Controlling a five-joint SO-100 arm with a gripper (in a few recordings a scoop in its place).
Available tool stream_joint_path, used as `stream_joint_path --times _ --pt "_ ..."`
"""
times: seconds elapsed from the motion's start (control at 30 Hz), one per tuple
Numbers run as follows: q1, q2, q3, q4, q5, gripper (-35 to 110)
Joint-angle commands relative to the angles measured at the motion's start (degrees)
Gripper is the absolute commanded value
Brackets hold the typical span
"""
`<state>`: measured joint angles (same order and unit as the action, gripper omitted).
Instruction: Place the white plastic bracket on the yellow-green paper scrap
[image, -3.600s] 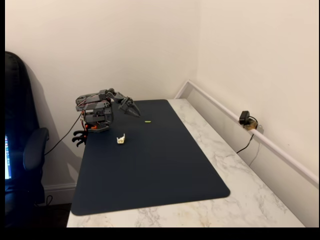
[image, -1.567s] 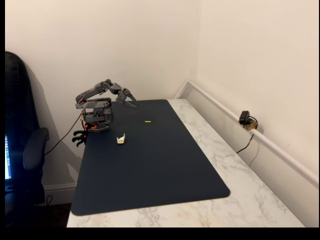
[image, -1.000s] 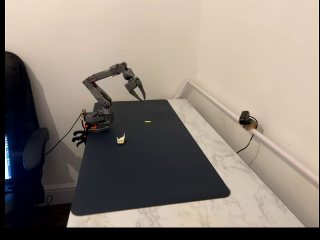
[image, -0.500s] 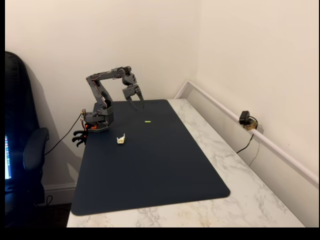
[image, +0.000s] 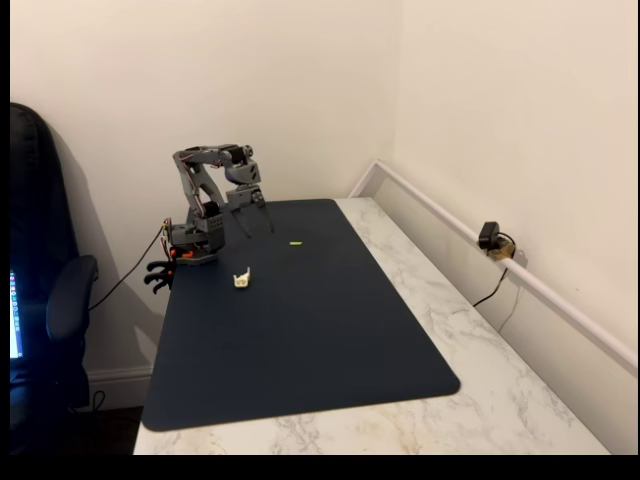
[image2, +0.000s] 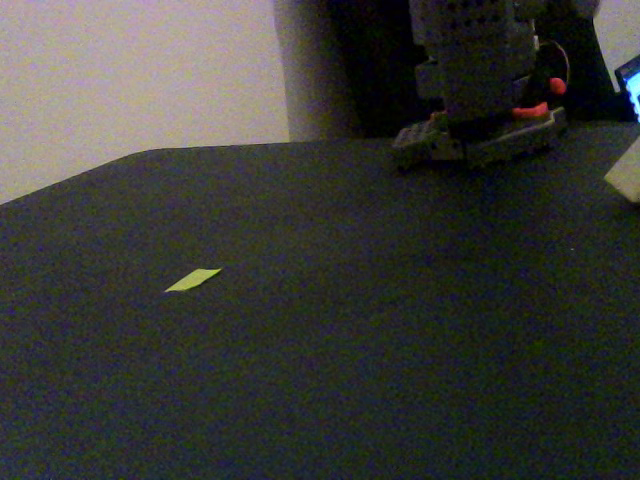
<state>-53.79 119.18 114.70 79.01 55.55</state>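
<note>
The white plastic bracket (image: 241, 279) lies on the dark mat in front of the arm's base; in another fixed view it shows as a pale corner (image2: 625, 170) at the right edge. The yellow-green paper scrap (image: 296, 243) (image2: 193, 280) lies flat on the mat, to the right of the bracket and farther back in a fixed view. My gripper (image: 254, 222) hangs above the mat's back edge, pointing down. Its two thin fingers are spread open and hold nothing. It sits above and behind the bracket, left of the scrap.
The dark mat (image: 300, 320) covers most of a marble table (image: 480, 400). The arm's base (image: 192, 245) (image2: 480, 130) stands at the mat's back left corner. A small camera (image: 490, 238) sits on the wall rail at right, and a dark chair (image: 45, 290) stands at left.
The arm unfolded from its rest pose, rose, then swung the gripper back and down toward the mat, with its fingers now spread. Bracket and scrap have not moved.
</note>
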Motion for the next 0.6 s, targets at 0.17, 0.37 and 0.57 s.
stream_joint_path --times 0.17,0.37,0.57 --pt "-7.73 4.92 6.15 -2.81 8.35 24" --pt "-10.37 6.24 11.60 -7.29 9.93 36" --pt "-10.72 2.81 14.50 -12.48 8.79 38"
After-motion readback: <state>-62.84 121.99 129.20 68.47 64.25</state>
